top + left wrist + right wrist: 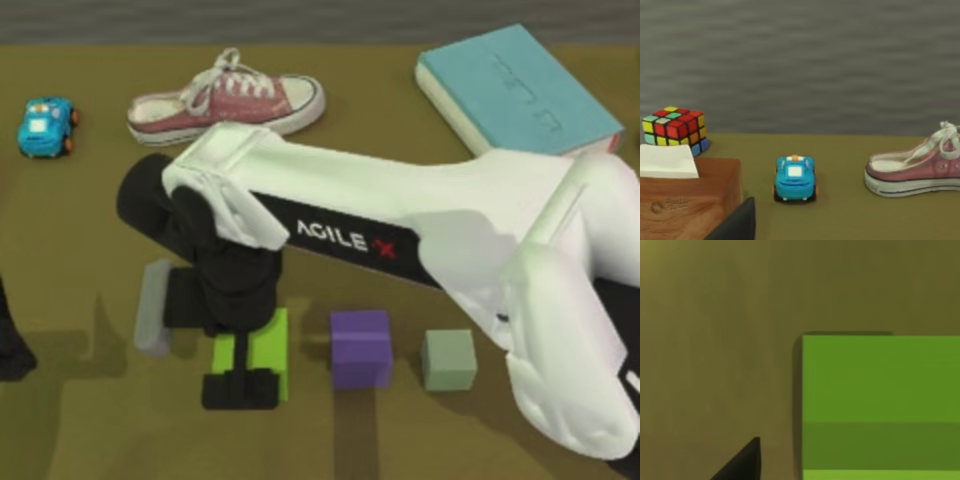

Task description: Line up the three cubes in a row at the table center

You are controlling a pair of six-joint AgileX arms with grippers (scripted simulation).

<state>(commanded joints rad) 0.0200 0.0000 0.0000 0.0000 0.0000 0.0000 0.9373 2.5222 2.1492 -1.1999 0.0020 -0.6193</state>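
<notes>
Three cubes stand side by side on the olive-brown table (80, 420). The large lime-green cube (268, 345) is leftmost, then the purple cube (360, 347), then the small mint-green cube (448, 359). My right arm reaches across from the right, and its gripper (240, 385) hangs over the lime-green cube's left part, hiding it. In the right wrist view the lime-green cube (880, 400) fills the frame's side, and one dark fingertip (747, 462) stands apart from it; the gripper is open. My left gripper (10, 345) is parked at the left edge, with one fingertip (740, 220) showing.
A teal book (520, 90) lies at the back right, a red sneaker (228, 100) at the back centre and a blue toy car (47, 127) at the back left. A grey bar (153, 305) sits left of the right gripper. The left wrist view shows a colour puzzle cube (674, 129) and a wooden tissue box (685, 200).
</notes>
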